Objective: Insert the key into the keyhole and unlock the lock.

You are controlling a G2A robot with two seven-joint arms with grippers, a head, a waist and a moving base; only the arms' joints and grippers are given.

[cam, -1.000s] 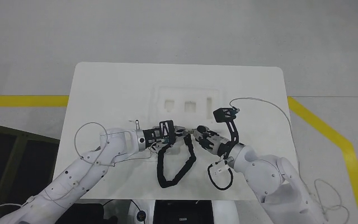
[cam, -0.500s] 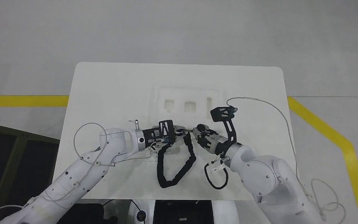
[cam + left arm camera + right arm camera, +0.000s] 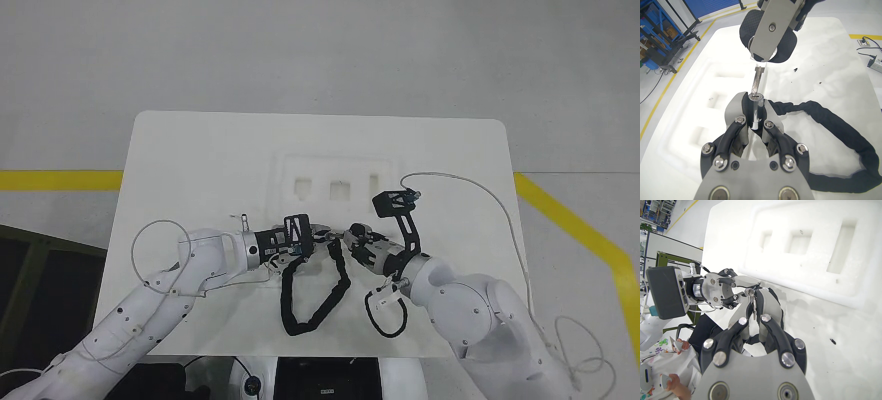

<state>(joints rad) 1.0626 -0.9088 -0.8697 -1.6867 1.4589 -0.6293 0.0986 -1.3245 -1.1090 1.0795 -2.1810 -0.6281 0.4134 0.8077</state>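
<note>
My left gripper (image 3: 754, 101) is shut on the silver lock cylinder (image 3: 755, 113), its keyhole (image 3: 755, 96) facing the other arm. The lock's black fabric-covered chain (image 3: 840, 121) trails off over the table and lies in a loop (image 3: 316, 292) near the front edge. My right gripper (image 3: 762, 56) is shut on the key (image 3: 757, 80), whose tip meets the cylinder's face at the slot; how deep it sits I cannot tell. In the top view the left gripper (image 3: 305, 240) and the right gripper (image 3: 350, 238) meet nose to nose. Spare keys on a ring (image 3: 753, 303) hang between the right gripper's fingers (image 3: 770, 306).
A white foam tray (image 3: 300, 165) with rectangular recesses lies just beyond the grippers on the white table (image 3: 200, 160). A few dark crumbs (image 3: 795, 69) dot the table. A black cable loop (image 3: 385, 315) hangs from the right arm near the front edge.
The right arm has shifted slightly left, bringing the key closer to the lock. The left arm and the chain have stayed put.
</note>
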